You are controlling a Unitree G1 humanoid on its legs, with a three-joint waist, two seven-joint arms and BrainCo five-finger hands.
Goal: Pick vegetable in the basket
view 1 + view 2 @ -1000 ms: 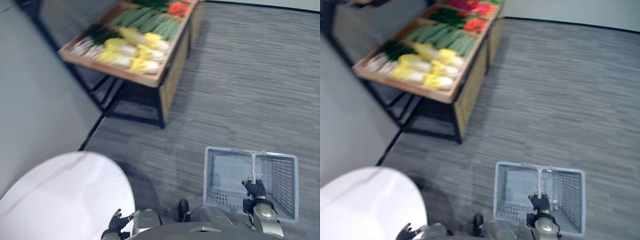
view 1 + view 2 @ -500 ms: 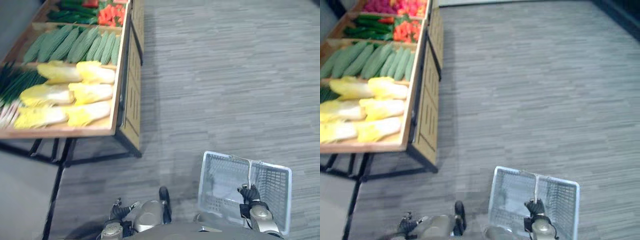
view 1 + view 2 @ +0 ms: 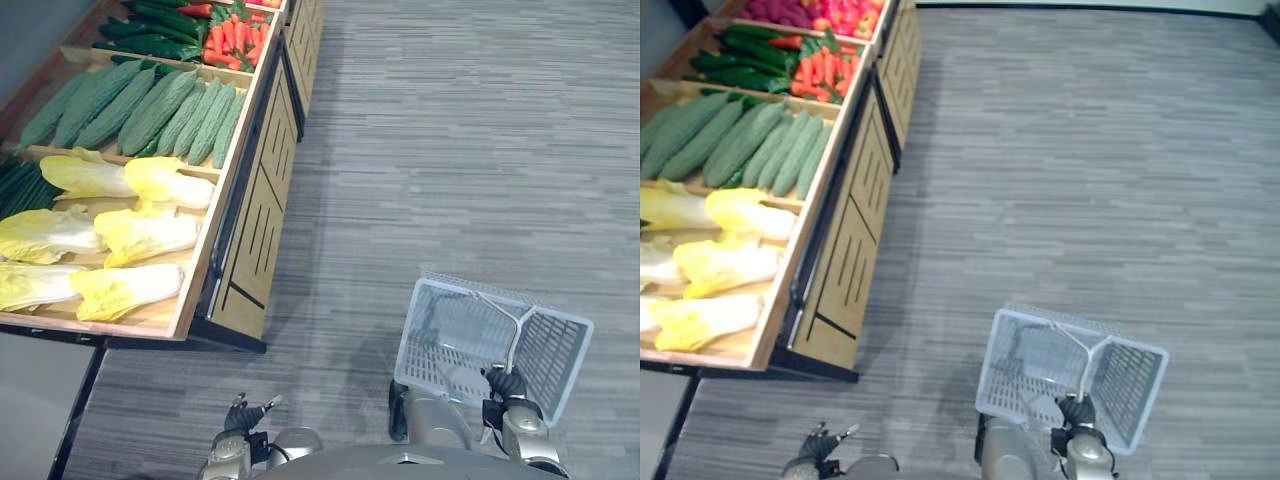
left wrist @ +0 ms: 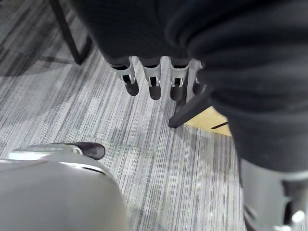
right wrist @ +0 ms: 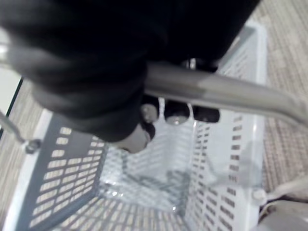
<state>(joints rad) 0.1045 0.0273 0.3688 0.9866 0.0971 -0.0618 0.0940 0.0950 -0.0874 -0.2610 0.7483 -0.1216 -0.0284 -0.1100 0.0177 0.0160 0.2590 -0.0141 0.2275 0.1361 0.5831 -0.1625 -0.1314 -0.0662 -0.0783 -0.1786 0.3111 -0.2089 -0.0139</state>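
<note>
Grey floor (image 3: 450, 150) runs beside a vegetable stand (image 3: 255, 230). On the pale perforated basket (image 3: 452, 330), the right hand (image 3: 507, 384) curls round the metal handle (image 3: 516, 340); the left hand (image 3: 241, 413) hangs slack-fingered.

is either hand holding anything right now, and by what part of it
The right hand is curled round the metal handle of the grey basket. The left hand holds nothing, its fingers straight.

We look down on grey carpet (image 3: 470, 150), finely striped across the floor. At our left stands a wooden display stand (image 3: 255, 235) with dark slots in its side panels, set on a black metal frame (image 3: 235, 334). Beneath it lies a plain pale grey surface (image 3: 30, 410).
</note>
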